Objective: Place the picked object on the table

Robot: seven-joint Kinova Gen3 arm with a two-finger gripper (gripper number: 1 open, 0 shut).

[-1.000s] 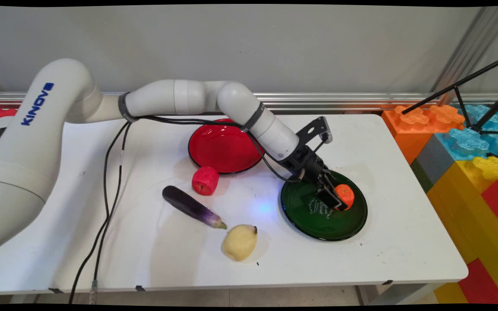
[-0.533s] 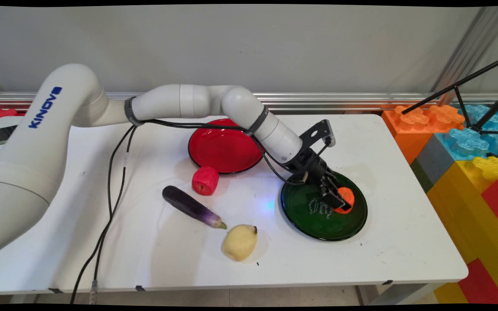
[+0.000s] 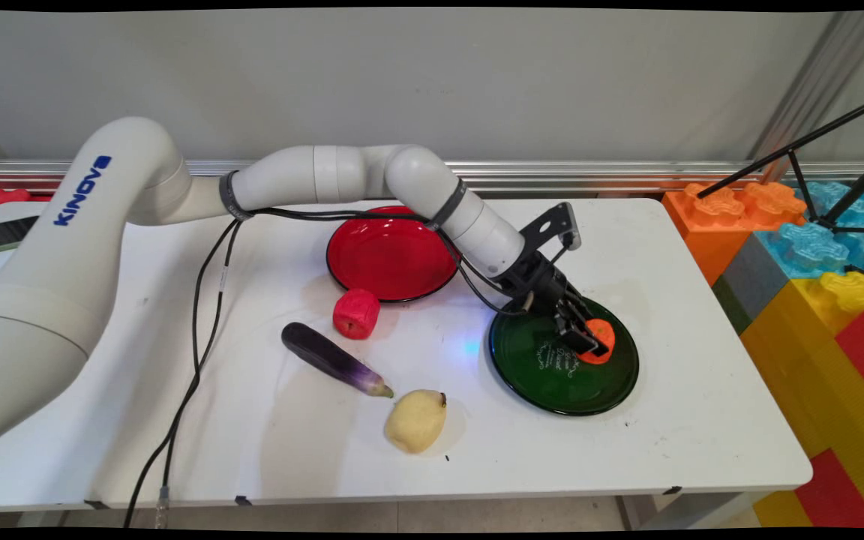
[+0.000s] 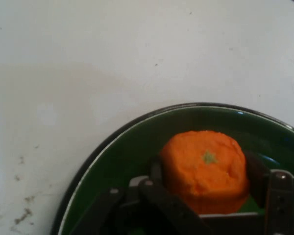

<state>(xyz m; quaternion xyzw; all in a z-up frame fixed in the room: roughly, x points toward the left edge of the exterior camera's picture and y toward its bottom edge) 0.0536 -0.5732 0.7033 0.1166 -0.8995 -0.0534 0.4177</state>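
Note:
My black gripper (image 3: pixel 589 343) reaches down onto the green plate (image 3: pixel 544 382) at the table's right middle. Its fingers are shut on an orange toy fruit (image 3: pixel 601 339) that rests on the plate's far right part. In the hand view the orange fruit (image 4: pixel 206 169), with a small green stem mark on top, sits between the two fingers of the gripper (image 4: pixel 206 181), and the green plate (image 4: pixel 122 161) curves around it.
A red plate (image 3: pixel 379 259) lies behind the arm. A red toy fruit (image 3: pixel 356 313), a purple eggplant (image 3: pixel 331 358) and a yellow pear-like fruit (image 3: pixel 415 420) lie left of the green plate. Big coloured blocks (image 3: pixel 814 277) stand past the table's right edge.
The gripper came down slightly and shut on the orange fruit on the green plate. The elbow sank slightly. Other objects stayed put.

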